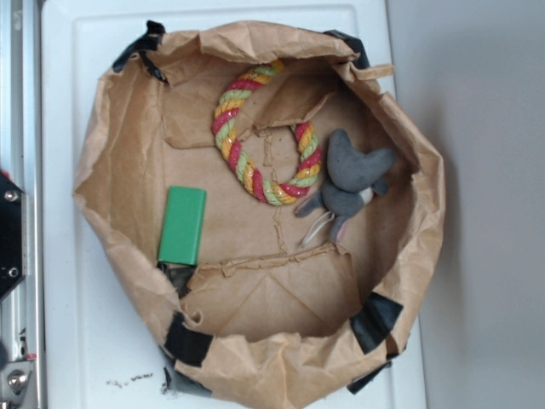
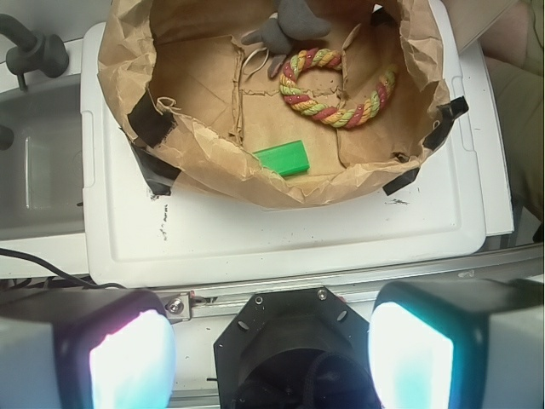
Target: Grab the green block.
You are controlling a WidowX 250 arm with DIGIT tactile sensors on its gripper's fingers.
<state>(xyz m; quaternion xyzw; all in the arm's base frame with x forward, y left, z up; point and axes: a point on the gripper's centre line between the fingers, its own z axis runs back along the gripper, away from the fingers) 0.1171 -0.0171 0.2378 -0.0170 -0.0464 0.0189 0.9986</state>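
Observation:
The green block (image 1: pixel 182 225) lies flat on the floor of a brown paper bag (image 1: pixel 119 162), near the bag's left wall in the exterior view. From the wrist camera the green block (image 2: pixel 283 158) shows partly behind the bag's crumpled near rim (image 2: pixel 247 183). My gripper (image 2: pixel 271 354) is open, its two pale pads wide apart at the bottom of the wrist view, well back from the bag and above the robot's black base. The gripper itself does not appear in the exterior view.
A red-yellow-green rope ring (image 1: pixel 266 132) and a grey plush toy (image 1: pixel 349 175) also lie inside the bag. The bag stands on a white tray (image 2: pixel 255 239). A metal rail (image 1: pixel 17 213) runs along the left edge. Black tape (image 1: pixel 189 339) patches the bag's rim.

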